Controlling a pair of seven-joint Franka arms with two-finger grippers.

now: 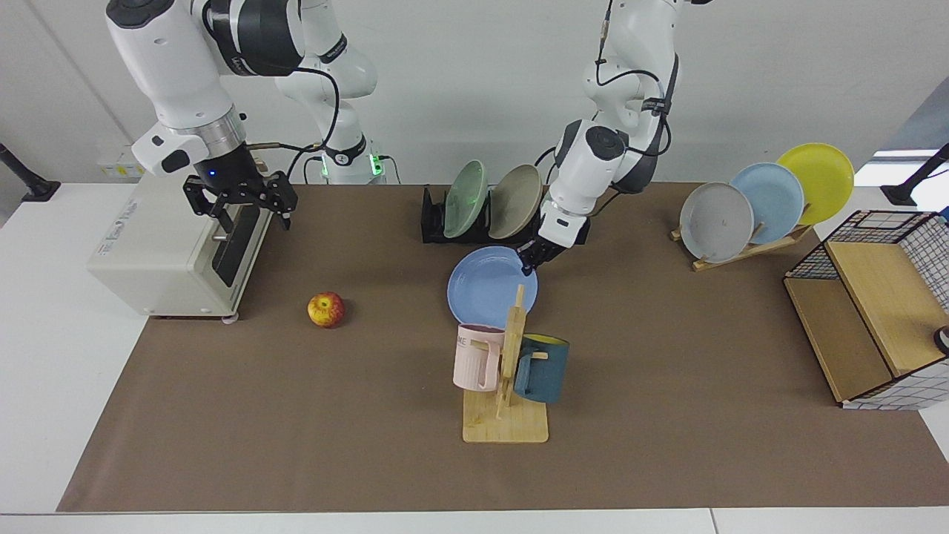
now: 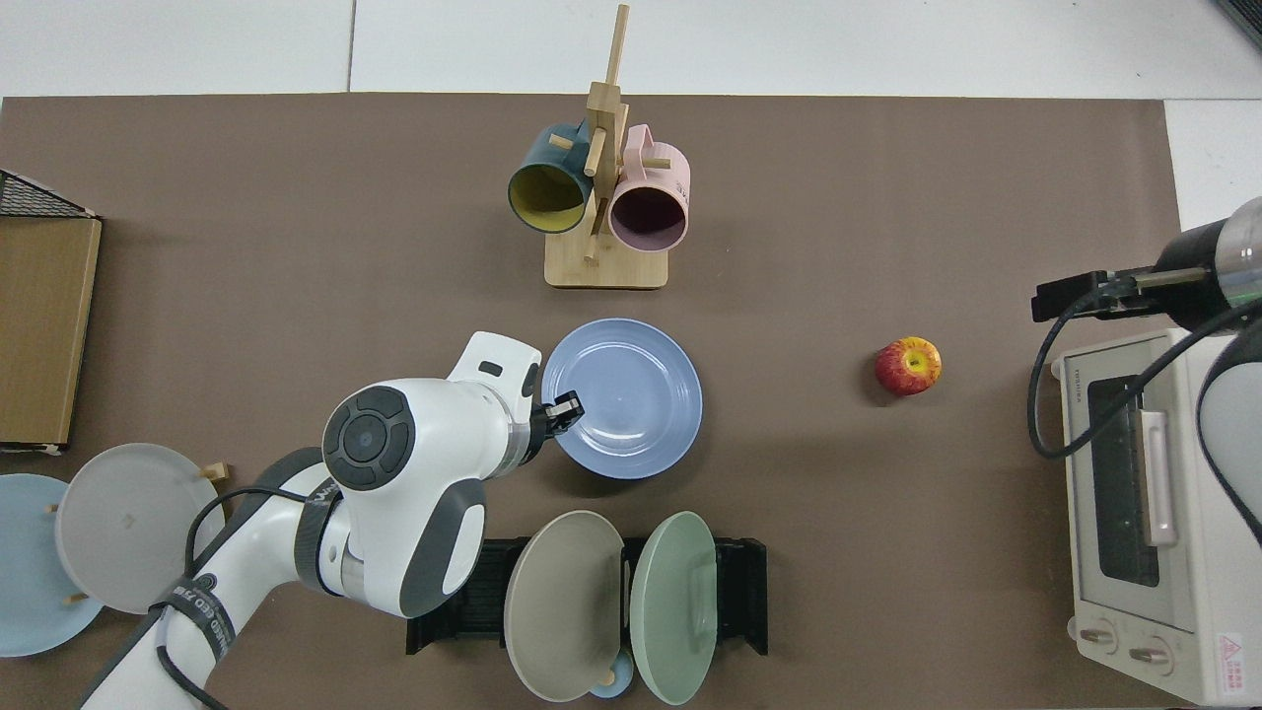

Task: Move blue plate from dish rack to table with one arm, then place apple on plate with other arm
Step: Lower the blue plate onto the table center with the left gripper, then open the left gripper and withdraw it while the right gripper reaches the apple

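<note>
The left gripper (image 1: 528, 264) is low over the table (image 1: 667, 415), between the dish rack (image 1: 434, 215) and the wooden mug tree (image 1: 510, 371). Its fingers are pinched onto the rim of the blue plate (image 1: 485, 285). In the top view the same gripper (image 2: 564, 409) grips the plate's (image 2: 631, 394) edge on the side toward its own arm, and the plate extends away from the fingertips, lying nearly flat. Whether the plate touches the brown mat cannot be determined.

The dish rack sits just behind the left gripper, toward the arm bases. It holds a beige plate (image 1: 515, 200) and a green plate (image 1: 465, 199), both standing on edge. The mug tree stands just beyond the held plate, carrying a pink mug (image 1: 474, 357) and a dark blue mug (image 1: 543, 368).

The right gripper (image 1: 248, 211) hangs above the mat beside the front of a toaster oven (image 1: 148, 252), well apart from the left gripper, with the arm waiting. Its fingers are spread and hold nothing.

The apple (image 1: 326, 309) rests on the mat below and in front of the right gripper, clear of it. In the top view the apple (image 2: 908, 366) lies well apart from the plate, between the plate and the toaster oven.

A wooden plate stand (image 1: 749, 248) beyond the left arm carries a grey plate (image 1: 716, 221), a pale blue plate (image 1: 771, 199) and a yellow plate (image 1: 819, 180).
</note>
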